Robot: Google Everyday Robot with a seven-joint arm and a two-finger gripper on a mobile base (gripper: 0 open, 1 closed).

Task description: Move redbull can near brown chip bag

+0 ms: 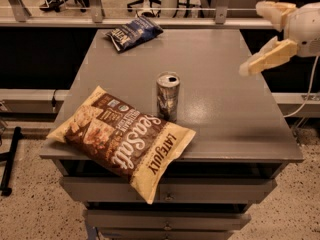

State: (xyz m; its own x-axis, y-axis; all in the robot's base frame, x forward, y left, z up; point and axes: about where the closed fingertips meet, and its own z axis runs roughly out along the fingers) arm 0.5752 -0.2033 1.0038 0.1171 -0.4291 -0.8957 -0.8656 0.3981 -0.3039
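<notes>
The redbull can (168,96) stands upright on the grey table (225,109), its base right beside the upper edge of the brown chip bag (125,139). The bag lies flat at the table's front left, its lower corner hanging over the front edge. My gripper (257,36) is open and empty. It hovers at the upper right, above the table's right edge, well away from the can. One cream finger (265,59) points down-left and the other (272,8) sits higher.
A smaller dark blue chip bag (134,32) lies at the table's far left corner. Drawers (165,194) sit below the table front. A rail and chair legs run along the back. A cable (307,96) hangs at the right.
</notes>
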